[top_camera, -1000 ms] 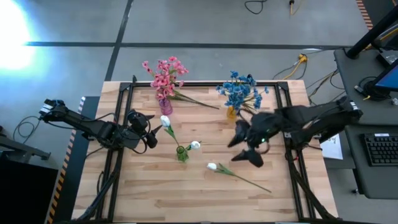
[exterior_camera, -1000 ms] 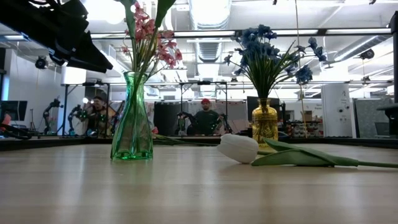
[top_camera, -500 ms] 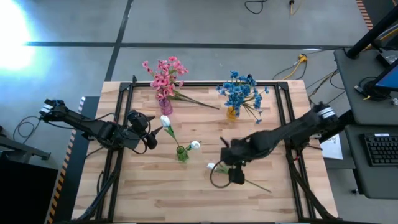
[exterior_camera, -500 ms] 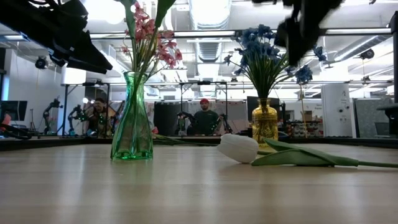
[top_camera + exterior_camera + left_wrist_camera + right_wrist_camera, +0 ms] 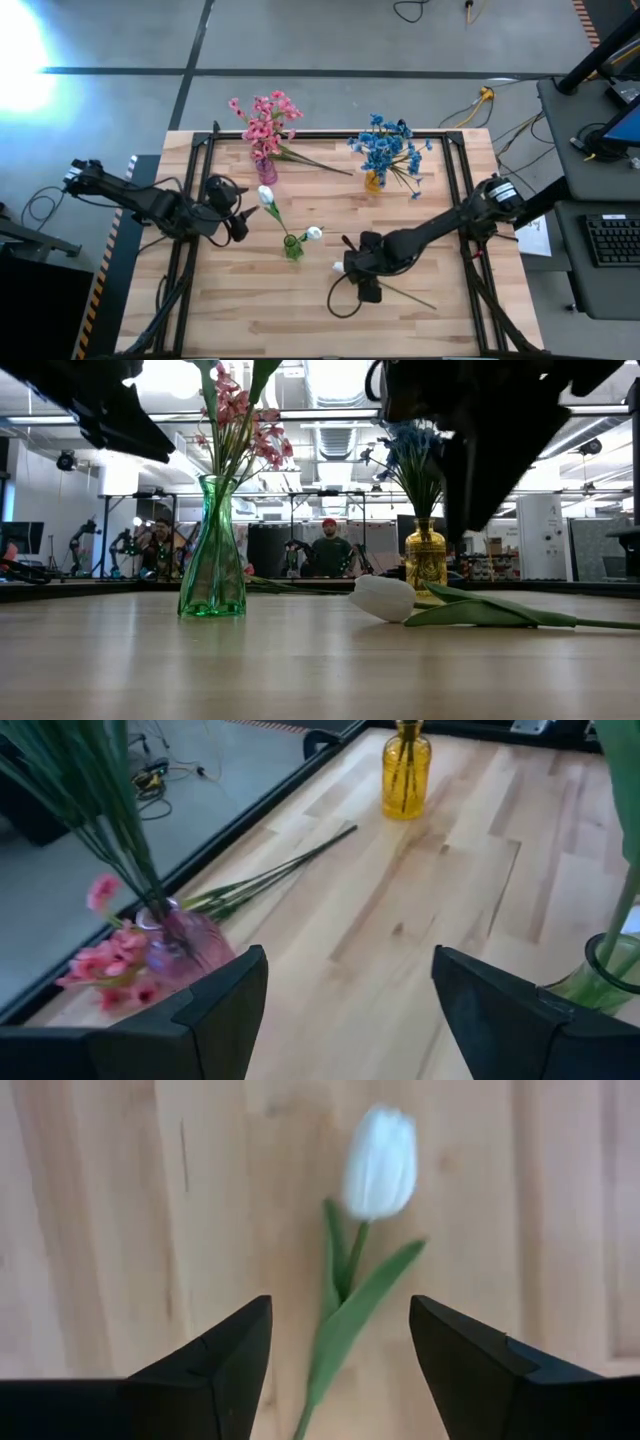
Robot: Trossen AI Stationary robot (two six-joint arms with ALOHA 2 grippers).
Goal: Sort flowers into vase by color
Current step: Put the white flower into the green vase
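R claw [image 5: 360, 283] hangs over the white tulip [image 5: 378, 1165] lying flat on the table [image 5: 250, 310], fingers spread w/ stem between them, not touching. L claw [image 5: 340, 1010] spread wide, parked nr the green vase [image 5: 292, 247]. Pink flowers [image 5: 263, 118] & blue flowers [image 5: 385, 145] stand in vases at the far edge.

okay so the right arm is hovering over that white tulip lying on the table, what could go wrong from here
1. The right gripper, fingers open, straddles the white tulip's thin stem and leaf; closing could catch only the leaf and the flower might slip.
2. The green vase is narrow and already holds white tulips, so inserting another could tip it.
3. The left gripper waits open close beside that vase, crowding the approach.
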